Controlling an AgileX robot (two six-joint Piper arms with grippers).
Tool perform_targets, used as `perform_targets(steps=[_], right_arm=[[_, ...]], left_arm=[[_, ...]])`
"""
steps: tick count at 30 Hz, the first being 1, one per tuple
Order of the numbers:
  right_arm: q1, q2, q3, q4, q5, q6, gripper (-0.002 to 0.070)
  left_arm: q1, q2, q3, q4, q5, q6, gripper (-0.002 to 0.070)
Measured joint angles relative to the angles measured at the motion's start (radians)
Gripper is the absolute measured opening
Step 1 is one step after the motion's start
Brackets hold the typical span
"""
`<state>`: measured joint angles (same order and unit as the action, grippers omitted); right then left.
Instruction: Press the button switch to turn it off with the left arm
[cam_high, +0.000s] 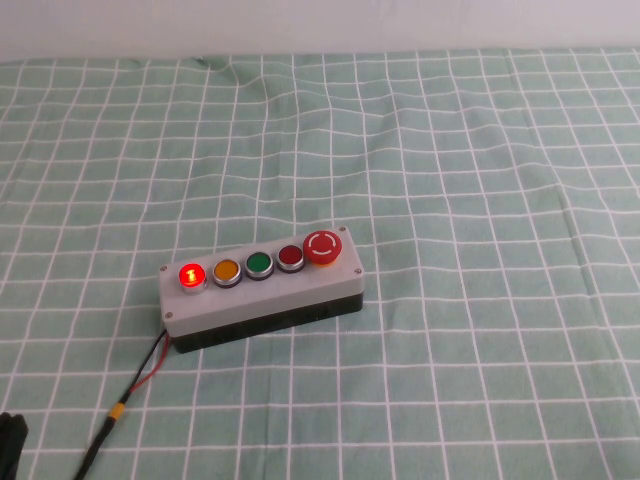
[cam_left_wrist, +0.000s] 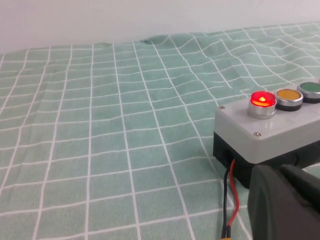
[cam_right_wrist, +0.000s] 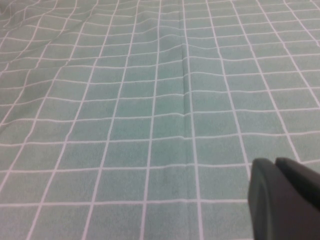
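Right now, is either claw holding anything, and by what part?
Nothing is held. The left claw sits short of the button switch; the right claw is over bare cloth.

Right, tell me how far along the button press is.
Nothing is done yet: the button switch at the box's left end glows red, so it is on. The left gripper sits low, near the box's wired end, not touching it. The right gripper is over bare cloth, away from the box. Reaching over and pressing the lit button all remains.
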<state>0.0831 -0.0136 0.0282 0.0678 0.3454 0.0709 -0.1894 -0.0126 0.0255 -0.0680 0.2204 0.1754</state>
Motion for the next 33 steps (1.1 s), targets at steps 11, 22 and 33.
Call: perform_targets(steps=[11, 22, 33], right_arm=[[0.0, 0.0, 0.0, 0.0, 0.0, 0.0, -0.0016], [0.0, 0.0, 0.0, 0.0, 0.0, 0.0, -0.0016], [0.0, 0.0, 0.0, 0.0, 0.0, 0.0, -0.0016]], left_arm=[[0.0, 0.0, 0.0, -0.015, -0.374, -0.056, -0.0003], [0.0, 0.0, 0.0, -0.024, -0.863, -0.094, -0.0003], [0.0, -0.003, -0.078, -0.032, -1.129, -0.304, -0.0003]])
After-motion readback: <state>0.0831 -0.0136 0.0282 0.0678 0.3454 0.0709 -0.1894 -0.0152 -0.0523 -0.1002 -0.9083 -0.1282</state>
